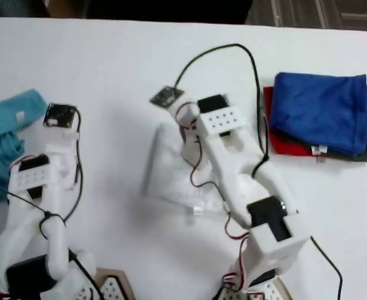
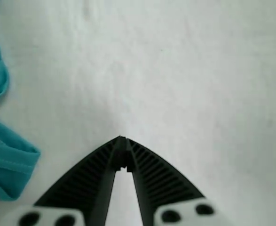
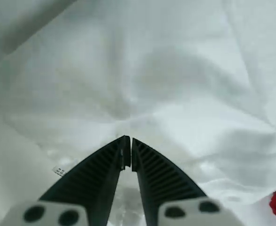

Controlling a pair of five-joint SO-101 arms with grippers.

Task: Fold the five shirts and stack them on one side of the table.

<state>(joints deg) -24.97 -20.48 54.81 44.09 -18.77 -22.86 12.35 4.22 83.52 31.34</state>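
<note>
My right gripper (image 3: 127, 143): jaws pressed together, tips low over white shirt (image 3: 175, 84) mid-table; can't tell if cloth is pinched. My left gripper (image 2: 122, 141): closed too, empty, above bare table (image 2: 199, 70), teal shirt (image 2: 8, 165) just beside. Folded stack, blue shirt (image 1: 324, 106) on top, near right arm. Risk: snagging one layer only, dragging fold crooked; arm clipping stack.

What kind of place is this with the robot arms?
Probably a robot lab or workshop: a left arm and a right arm at a white table, a loose cable, and a shirt stack for folding practice.
</note>
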